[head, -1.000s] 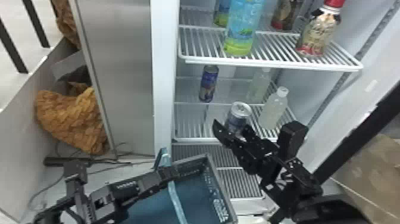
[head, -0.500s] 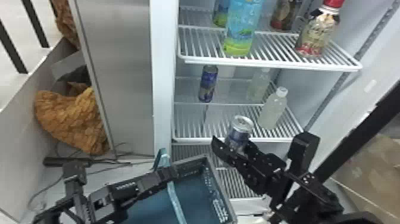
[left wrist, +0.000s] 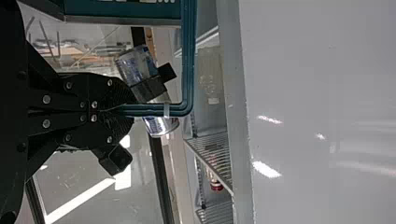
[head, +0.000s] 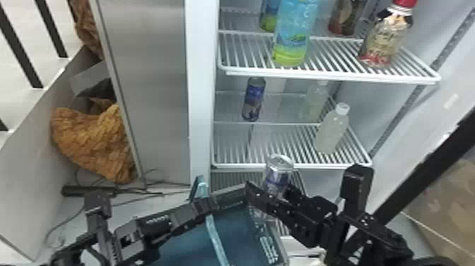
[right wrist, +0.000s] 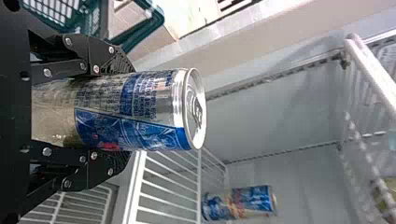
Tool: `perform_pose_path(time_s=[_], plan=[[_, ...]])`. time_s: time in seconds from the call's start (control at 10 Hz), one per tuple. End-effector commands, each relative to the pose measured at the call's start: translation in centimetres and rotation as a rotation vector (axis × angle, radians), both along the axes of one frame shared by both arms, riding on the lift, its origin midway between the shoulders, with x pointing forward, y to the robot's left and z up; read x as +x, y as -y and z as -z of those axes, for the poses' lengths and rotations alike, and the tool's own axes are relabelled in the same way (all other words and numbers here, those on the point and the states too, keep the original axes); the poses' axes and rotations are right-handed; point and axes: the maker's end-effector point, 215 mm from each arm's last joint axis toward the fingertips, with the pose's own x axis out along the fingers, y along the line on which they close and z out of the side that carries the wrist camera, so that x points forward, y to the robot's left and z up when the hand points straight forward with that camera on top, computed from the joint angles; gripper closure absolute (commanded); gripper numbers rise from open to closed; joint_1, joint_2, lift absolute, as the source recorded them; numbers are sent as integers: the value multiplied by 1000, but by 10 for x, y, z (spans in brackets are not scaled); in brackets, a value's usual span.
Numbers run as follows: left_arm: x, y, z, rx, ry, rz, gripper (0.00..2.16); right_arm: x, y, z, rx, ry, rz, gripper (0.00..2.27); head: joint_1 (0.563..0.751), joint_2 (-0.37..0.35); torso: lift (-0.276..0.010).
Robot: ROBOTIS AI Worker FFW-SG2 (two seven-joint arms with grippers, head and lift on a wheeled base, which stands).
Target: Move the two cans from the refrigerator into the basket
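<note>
Right now the silver-and-blue drinks can [head: 277,175] is out in front of the white wire shelf [head: 244,165], near the far right corner of the teal plastic basket [head: 240,244], lid upward and tilted a little; you have it between the two flat black fingers of the right gripper [right wrist: 130,112], set only as wide as its body, with the lid end clear past the tips. That hold probably suits the drop, since the can's base points down toward where the basket floor will be; the left gripper [left wrist: 126,110] is closed narrow on the slim teal handle [left wrist: 188,56], likely so the basket stays steady and close to the refrigerator for you. The second can, slim and blue [head: 253,99], stands upright farther back on the left of the refrigerator, well apart from the pale bottle with a white cap [head: 332,131].

Against the two earlier head views, your held can has come lower and slightly left, from overlapping the shelf's front edge to hanging mostly below it; the right arm has moved with it, while the basket, the left arm and the second can look unchanged.
</note>
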Motion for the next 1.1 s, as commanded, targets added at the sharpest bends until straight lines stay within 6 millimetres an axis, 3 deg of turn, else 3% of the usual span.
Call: perform_pose_path(time_s=[0.0,0.4,0.8,1.0], plan=[[0,0,0,0,0,-1,1210,-6,-9,9,6,-46,-29,1285,695,-131,-219],[1,0,-1,0,2,-1,1210,-23,-52,40,40,-180,-175,1285,695,-82,-219],[2,0,-2,0,5,-1,1210,-34,-76,58,37,-269,-274,1280,695,-34,-219],[2,0,-2,0,5,-1,1210,-44,-88,71,55,-338,-330,1032,695,-20,-219]])
